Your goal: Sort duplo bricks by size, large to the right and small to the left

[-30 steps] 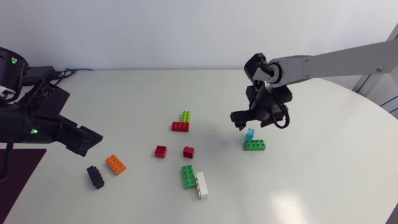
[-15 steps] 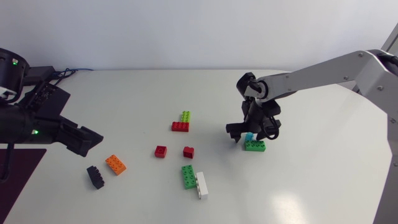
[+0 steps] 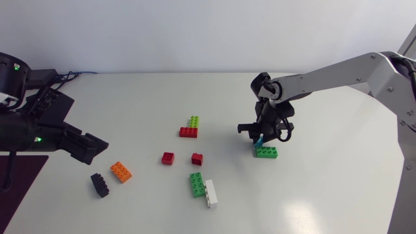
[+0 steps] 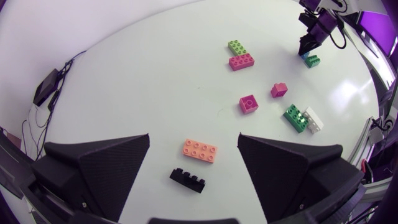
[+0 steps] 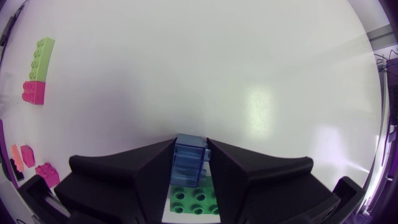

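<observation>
right end effector (image 5: 189, 152) pinches blue brick (image 5: 188, 163) over white table (image 3: 325, 185); left end effector (image 4: 194, 138) wide.

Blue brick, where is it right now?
In the head view, right of centre, the blue brick is pinched in the right claw, just beside a green brick.

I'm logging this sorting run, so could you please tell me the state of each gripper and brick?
Right gripper: shut on the blue brick.
Left gripper: open, holding nothing.
Blue brick: gripped, touching the green brick beside it.
Green brick: on the table, studs up.
Orange brick, black brick: loose on the table.
Two red cubes: loose, apart.
Red brick, lime brick: touching.
Other green brick, white brick: touching.
</observation>
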